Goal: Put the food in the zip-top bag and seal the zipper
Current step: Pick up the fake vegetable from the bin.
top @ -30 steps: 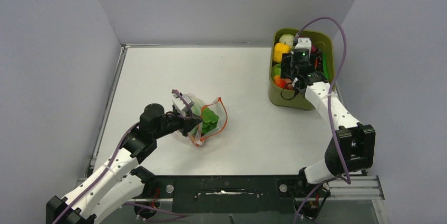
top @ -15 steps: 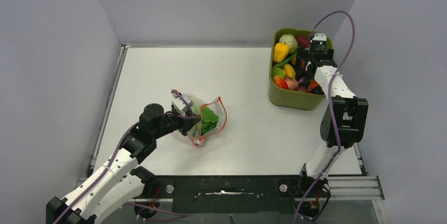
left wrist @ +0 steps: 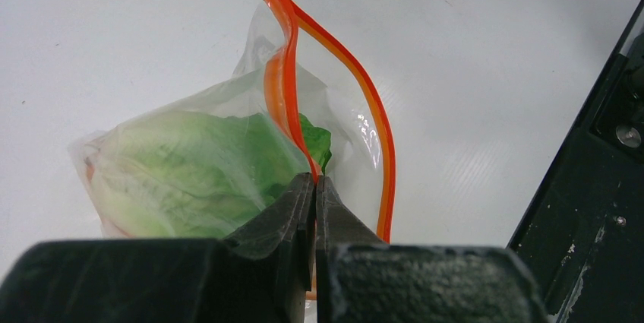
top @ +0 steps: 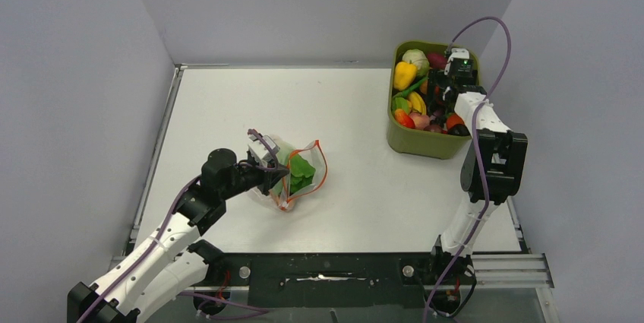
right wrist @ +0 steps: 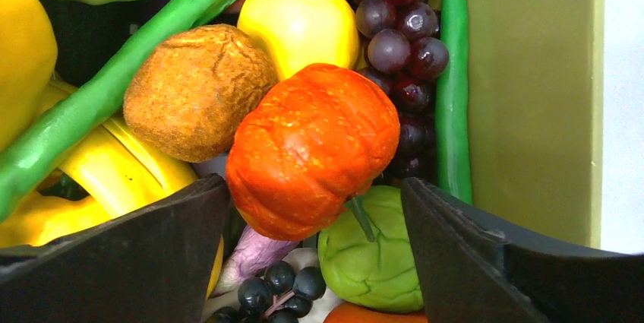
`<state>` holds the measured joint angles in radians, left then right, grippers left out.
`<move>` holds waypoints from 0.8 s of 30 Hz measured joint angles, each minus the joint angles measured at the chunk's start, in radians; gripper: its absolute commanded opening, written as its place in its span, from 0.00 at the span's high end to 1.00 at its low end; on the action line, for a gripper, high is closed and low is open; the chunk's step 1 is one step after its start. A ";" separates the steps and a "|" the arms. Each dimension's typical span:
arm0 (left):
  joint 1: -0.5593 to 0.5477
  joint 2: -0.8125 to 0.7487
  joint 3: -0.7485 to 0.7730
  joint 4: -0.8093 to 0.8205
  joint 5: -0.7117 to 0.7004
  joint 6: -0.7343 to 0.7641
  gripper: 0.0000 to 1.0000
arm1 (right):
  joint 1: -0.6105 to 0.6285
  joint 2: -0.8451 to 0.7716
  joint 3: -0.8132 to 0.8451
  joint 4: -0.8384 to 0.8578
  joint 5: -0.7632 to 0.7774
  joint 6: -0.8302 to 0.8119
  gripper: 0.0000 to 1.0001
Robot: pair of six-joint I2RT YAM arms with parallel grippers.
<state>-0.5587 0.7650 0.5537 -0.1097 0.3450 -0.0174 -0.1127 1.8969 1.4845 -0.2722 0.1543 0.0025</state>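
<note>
Pumpkin (right wrist: 311, 148): hard, smooth, slippery, grab round sides | right gripper (right wrist: 313, 190): open over it | left gripper (left wrist: 314, 186): pinching soft bag (left wrist: 182, 171) by zipper (left wrist: 364, 87)

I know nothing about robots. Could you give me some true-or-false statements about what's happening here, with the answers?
1. The left claw pinches the orange strip of the bag. True.
2. The bag is empty. False: a green lettuce lies inside.
3. The right claw is open over a pumpkin in the tub. True.
4. The bag's mouth is sealed. False: the two halves of the strip stand apart.
</note>
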 measured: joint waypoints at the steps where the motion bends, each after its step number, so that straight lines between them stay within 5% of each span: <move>1: 0.000 0.000 0.000 0.000 0.000 0.000 1.00 | 0.000 0.000 -0.001 0.003 -0.003 -0.004 0.24; 10: 0.014 0.002 0.000 -0.004 -0.006 0.009 1.00 | 0.000 -0.026 -0.038 0.012 -0.016 -0.020 0.48; 24: 0.026 -0.050 0.000 -0.011 -0.039 0.021 1.00 | 0.040 -0.319 -0.152 -0.015 -0.053 0.045 0.53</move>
<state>-0.5327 0.7155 0.5541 -0.1204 0.3065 0.0040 -0.0723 1.5780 1.3323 -0.2874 0.1009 0.0471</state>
